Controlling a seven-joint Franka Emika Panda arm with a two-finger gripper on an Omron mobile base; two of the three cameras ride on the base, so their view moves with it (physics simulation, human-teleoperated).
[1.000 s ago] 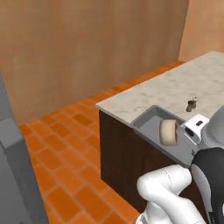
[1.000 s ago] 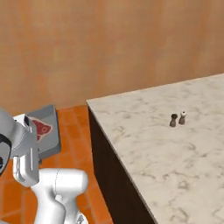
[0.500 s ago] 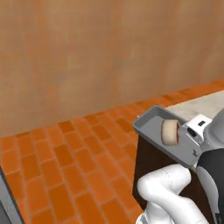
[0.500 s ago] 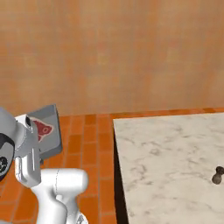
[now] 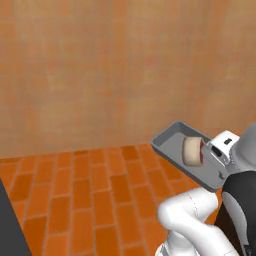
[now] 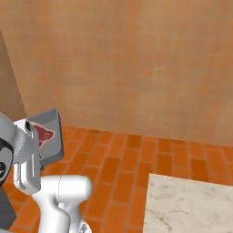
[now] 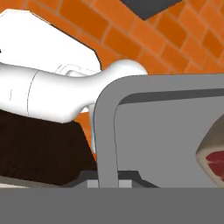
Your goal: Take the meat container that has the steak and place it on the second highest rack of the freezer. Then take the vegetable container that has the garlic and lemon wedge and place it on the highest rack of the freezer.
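Note:
My gripper (image 5: 210,152) is shut on the near rim of the meat container (image 5: 176,145), a shallow grey metal tray held in the air above the brick floor. The steak (image 5: 192,151) lies in the tray close to the hand, with its cream fat rim toward the left base camera. From the right base view the meat container (image 6: 51,144) sticks out past the white hand, and the steak (image 6: 43,133) shows red. In the hand view the tray's rim (image 7: 105,114) runs upward and the steak (image 7: 215,158) sits at the right edge. The vegetable container, garlic and lemon wedge are out of view.
An orange brick floor (image 5: 95,190) and a brown wall (image 5: 110,75) lie ahead. A marble counter corner (image 6: 191,207) is at the lower right. A dark grey upright edge (image 5: 7,225) stands at the lower left, and a brown panel (image 6: 8,82) at the left.
The whole picture has swung: the base has turned, so the counter has slid out to the right and the wall and floor have come in. The tray stays in the shut gripper.

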